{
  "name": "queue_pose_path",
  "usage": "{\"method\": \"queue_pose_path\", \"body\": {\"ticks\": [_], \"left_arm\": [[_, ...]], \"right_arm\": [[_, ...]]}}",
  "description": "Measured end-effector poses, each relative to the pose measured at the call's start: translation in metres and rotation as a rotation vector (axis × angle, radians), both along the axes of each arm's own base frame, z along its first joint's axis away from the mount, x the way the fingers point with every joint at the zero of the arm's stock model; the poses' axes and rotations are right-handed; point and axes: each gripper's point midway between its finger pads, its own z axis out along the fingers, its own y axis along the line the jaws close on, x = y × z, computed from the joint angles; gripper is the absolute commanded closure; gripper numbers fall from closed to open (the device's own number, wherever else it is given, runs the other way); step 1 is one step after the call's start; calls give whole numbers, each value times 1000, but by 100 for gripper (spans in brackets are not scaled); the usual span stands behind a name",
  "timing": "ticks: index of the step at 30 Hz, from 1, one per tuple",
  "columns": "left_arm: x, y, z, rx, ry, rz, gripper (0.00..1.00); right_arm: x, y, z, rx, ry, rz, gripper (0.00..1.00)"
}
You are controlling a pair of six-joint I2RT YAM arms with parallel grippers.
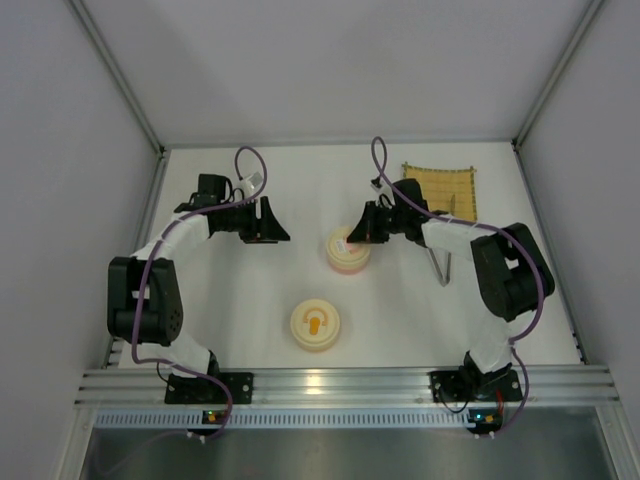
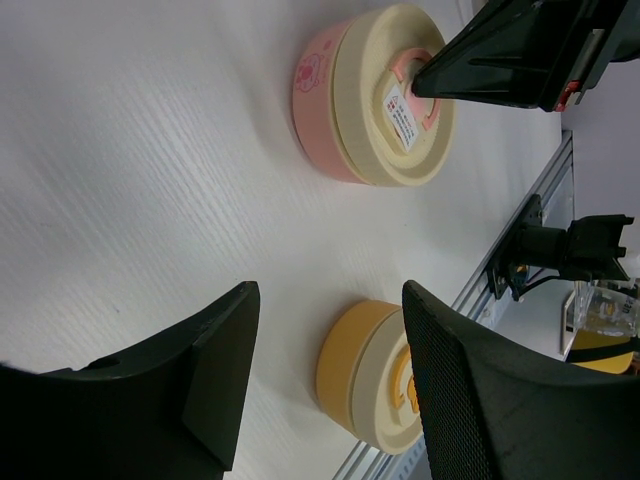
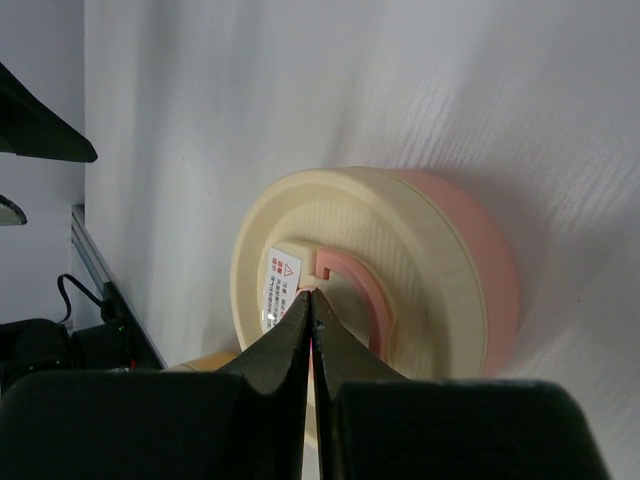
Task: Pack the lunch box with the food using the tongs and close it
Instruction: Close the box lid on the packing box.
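Right arm [image 1: 478, 255] reaches over the pink bowl [image 1: 347, 255], right gripper [image 3: 311, 300] pressed together, tips touching its lid [image 3: 300, 210]. Left gripper [image 2: 330, 300] hovers left of that bowl, spread, empty. Yellow bowl [image 1: 315, 325] sits nearer than it, lidded — contents hidden. Tongs [image 1: 443, 262] lie right of it.

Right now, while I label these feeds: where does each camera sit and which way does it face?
Top external: above and behind the bases, looking down on the table; both arms show, with left gripper, right gripper, tongs and mat.
Left wrist: on the left arm, looking across the table between its open gripper's fingers at the pink bowl and yellow bowl.
Right wrist: on the right arm, looking past its shut gripper at the pink bowl's cream lid.
Shared: left wrist and top both show both bowls and the right gripper.
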Motion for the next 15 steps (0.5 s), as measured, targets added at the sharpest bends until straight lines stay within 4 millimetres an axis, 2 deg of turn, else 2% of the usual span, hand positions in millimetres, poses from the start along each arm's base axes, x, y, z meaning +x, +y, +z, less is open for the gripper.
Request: {"method": "queue_pose_path", "body": {"ticks": [5,8,9,11,12,14,15], "left_arm": [[2,0,-7,7,12,1,34],[8,0,-14,36,15,-15,32],[13,0,-14,44,9,-23,32],[25,-5,-9,55,-23,-49,31],[30,-8,-6,59,-45,-66,31],[39,-16,1,68,-81,-102,31],[41,-18,2,77,-95,-116,31]], "right_arm": [[0,-1,0,3,-2,-1,100],[-4,-2,2,18,-15,-1,82],[-8,-4,3,23,-18,-2,74],[-17,-7,12,35,-30,-1,65],[-21,-9,19,40,-45,-1,54],[-26,-12,38,48,-86,-3,41],[-26,-13,50,53,-122,-3,29]]}}
